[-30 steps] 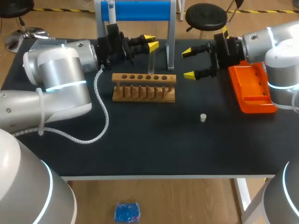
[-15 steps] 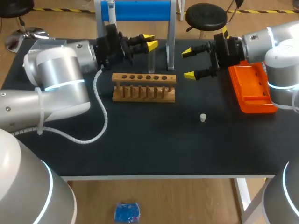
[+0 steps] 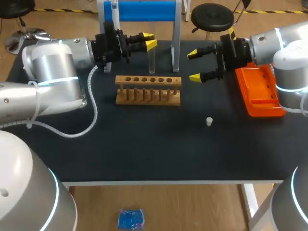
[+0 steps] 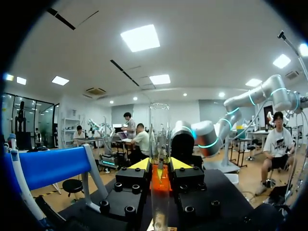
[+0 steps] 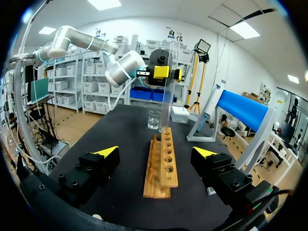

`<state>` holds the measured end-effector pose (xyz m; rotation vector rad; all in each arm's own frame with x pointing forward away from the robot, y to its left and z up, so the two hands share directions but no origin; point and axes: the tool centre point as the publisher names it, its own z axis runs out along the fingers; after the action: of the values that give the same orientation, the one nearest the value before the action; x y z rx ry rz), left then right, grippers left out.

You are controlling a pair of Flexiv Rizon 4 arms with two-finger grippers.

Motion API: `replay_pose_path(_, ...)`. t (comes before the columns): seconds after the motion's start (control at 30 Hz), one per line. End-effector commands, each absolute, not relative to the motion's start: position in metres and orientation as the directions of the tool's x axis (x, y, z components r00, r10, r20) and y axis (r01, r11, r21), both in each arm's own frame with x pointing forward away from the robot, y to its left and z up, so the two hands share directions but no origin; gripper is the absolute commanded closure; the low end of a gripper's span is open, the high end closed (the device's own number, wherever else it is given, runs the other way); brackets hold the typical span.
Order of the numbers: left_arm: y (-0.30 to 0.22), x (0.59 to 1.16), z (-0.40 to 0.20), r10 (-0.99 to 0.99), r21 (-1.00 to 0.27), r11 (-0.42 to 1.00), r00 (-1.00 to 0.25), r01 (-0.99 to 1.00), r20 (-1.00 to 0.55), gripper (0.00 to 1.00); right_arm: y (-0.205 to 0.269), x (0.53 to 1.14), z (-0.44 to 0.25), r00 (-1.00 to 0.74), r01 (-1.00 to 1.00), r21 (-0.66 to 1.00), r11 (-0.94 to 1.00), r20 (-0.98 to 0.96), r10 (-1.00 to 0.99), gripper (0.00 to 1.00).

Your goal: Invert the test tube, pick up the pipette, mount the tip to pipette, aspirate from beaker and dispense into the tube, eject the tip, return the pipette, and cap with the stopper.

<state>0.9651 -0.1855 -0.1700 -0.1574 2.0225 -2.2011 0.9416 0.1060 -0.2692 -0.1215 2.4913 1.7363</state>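
Note:
A clear test tube (image 3: 152,60) hangs upright just above the back row of the wooden rack (image 3: 148,89), and my left gripper (image 3: 147,41) is shut on its upper part. In the left wrist view the test tube (image 4: 160,139) stands between the yellow tips of the left gripper (image 4: 159,166). My right gripper (image 3: 195,65) is open to the right of the rack, with nothing in it. From the right wrist the rack (image 5: 162,166) lies ahead of the right gripper (image 5: 156,152), with the tube (image 5: 167,91) and a glass beaker (image 5: 154,119) beyond. A small white stopper (image 3: 209,121) lies on the table.
An orange tray (image 3: 260,91) sits at the right edge under my right arm. A blue stand with white legs (image 3: 139,10) rises at the back behind the rack. The black tabletop (image 3: 154,149) is bare in front of the rack.
My left arm has drawn back and to the left, carrying the tube slightly left over the rack. The right arm has kept still.

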Motion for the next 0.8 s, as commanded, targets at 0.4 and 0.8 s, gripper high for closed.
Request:
replay_pose_path(0.4, -0.196, 0.975, -0.192, -0.113, -0.995, -0.079, -0.993, 0.053, -0.044, 1.0, 0.106, 0.942, -0.27, -0.991, -0.125, 0.93, 0.346, -0.13, -0.008, 0.0)
replay_pose_path(0.8, -0.197, 0.975, -0.201, -0.116, -0.997, -0.059, -0.992, 0.057, -0.05, 1.0, 0.106, 0.942, -0.27, -0.991, -0.125, 0.93, 0.346, -0.13, -0.008, 0.0)
